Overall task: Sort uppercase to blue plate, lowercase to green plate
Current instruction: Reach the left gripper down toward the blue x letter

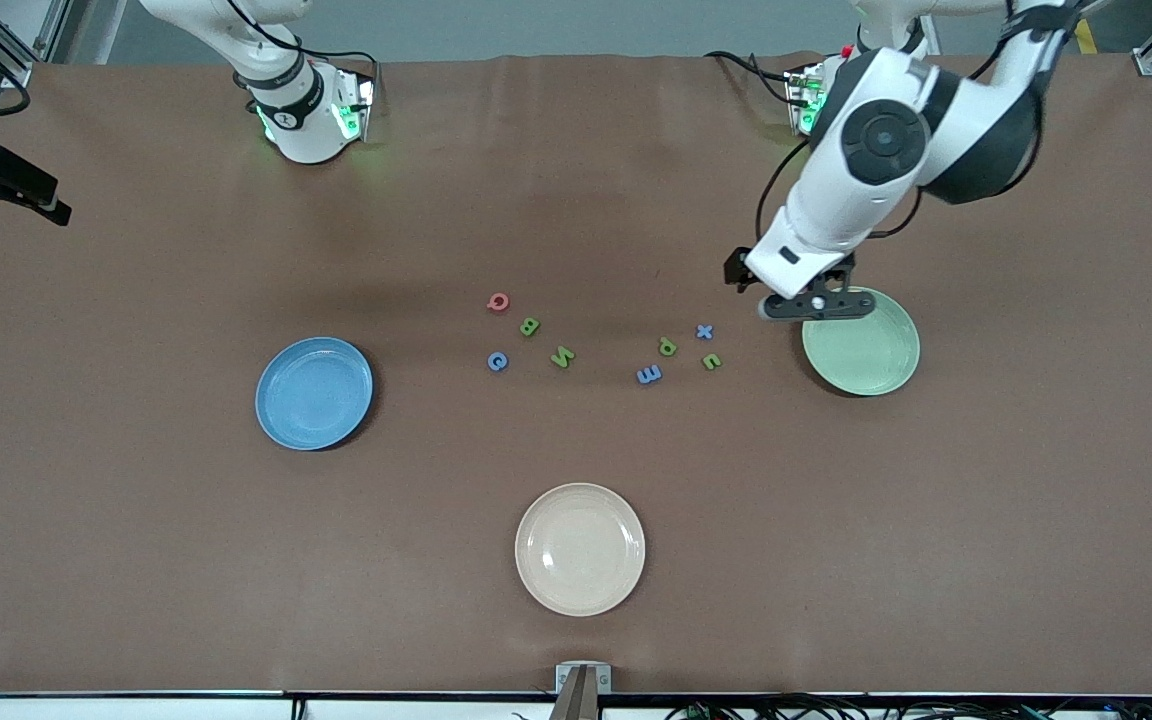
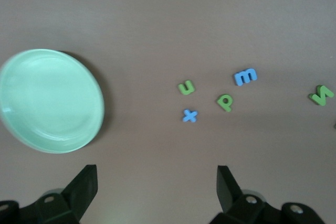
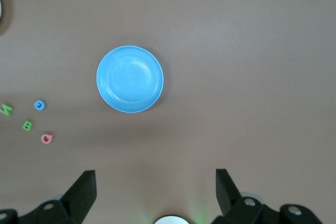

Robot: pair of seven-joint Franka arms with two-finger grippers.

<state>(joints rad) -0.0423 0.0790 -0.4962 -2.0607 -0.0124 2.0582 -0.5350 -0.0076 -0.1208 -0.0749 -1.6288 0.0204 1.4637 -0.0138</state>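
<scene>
Nothing is sorted: all eight letters lie on the table between the empty blue plate (image 1: 314,392) and green plate (image 1: 862,348), both grippers' jaws apart, left gripper (image 1: 816,304) over the green plate's rim, right gripper (image 3: 155,192) waiting high.

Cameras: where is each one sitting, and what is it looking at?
Front view: high across the table, facing both robots; shows both arms, with the left gripper over the green plate's edge.
Left wrist view: on the left arm, looking down at the green plate and lowercase letters; its open fingers show.
Right wrist view: high on the right arm, looking down at the blue plate; its open fingers show.
Shared: both wrist views catch the green N.
</scene>
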